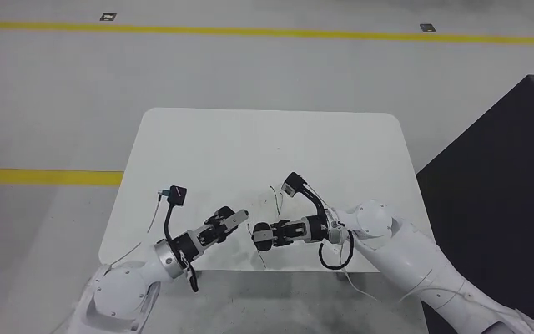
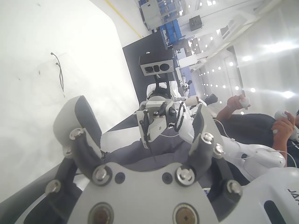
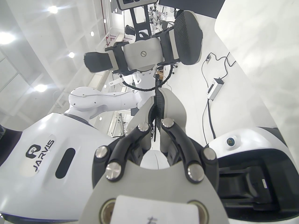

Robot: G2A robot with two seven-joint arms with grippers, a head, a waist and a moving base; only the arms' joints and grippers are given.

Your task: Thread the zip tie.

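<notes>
My right gripper point(image 3: 157, 95) is shut on a thin black zip tie point(image 3: 156, 82), whose strap pokes out past the fingertips. In the top view this gripper point(image 1: 258, 235) hangs over the table, just in from its near edge, with the zip tie point(image 1: 259, 253) trailing down from it. My left gripper point(image 1: 239, 218) faces it from a short way off, open and holding nothing. In the left wrist view the left gripper point(image 2: 140, 120) frames the right gripper point(image 2: 149, 122) and the held zip tie point(image 2: 147, 141). In the right wrist view the left gripper point(image 3: 142, 57) shows wide open beyond the strap's tip.
A second black zip tie point(image 1: 274, 200) point(image 2: 61, 75) lies loose on the white table point(image 1: 250, 142) just beyond the grippers. A black panel point(image 1: 492, 175) stands to the table's right. A cable and small box point(image 3: 216, 87) lie on the floor.
</notes>
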